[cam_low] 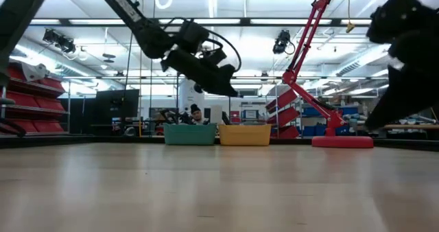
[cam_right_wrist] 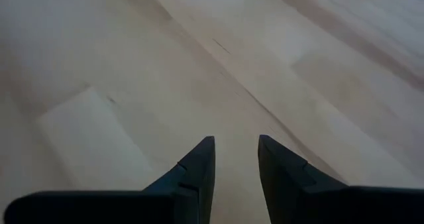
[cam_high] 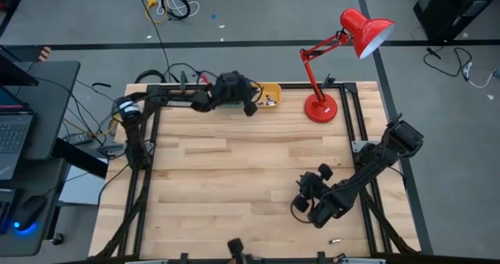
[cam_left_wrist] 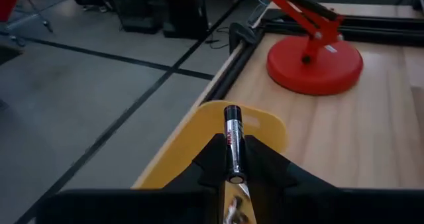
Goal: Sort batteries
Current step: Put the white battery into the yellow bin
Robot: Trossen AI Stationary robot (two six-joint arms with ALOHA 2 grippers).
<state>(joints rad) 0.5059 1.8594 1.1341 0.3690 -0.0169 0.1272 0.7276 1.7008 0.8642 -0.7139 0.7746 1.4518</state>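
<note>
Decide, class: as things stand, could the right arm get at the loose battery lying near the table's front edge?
Probably yes. The battery lies on bare wood just in front of the right gripper, whose jaws stand apart and empty. Nothing sits between them; the left gripper is far off over the yellow bin.

The left arm reaches along the table's far edge, its left gripper (cam_left_wrist: pixel 233 159) clamped on a battery (cam_left_wrist: pixel 232 141). The right arm folds over the near right area; the right gripper (cam_right_wrist: pixel 236 159) points downward, fingers parted, holding nothing.
</note>
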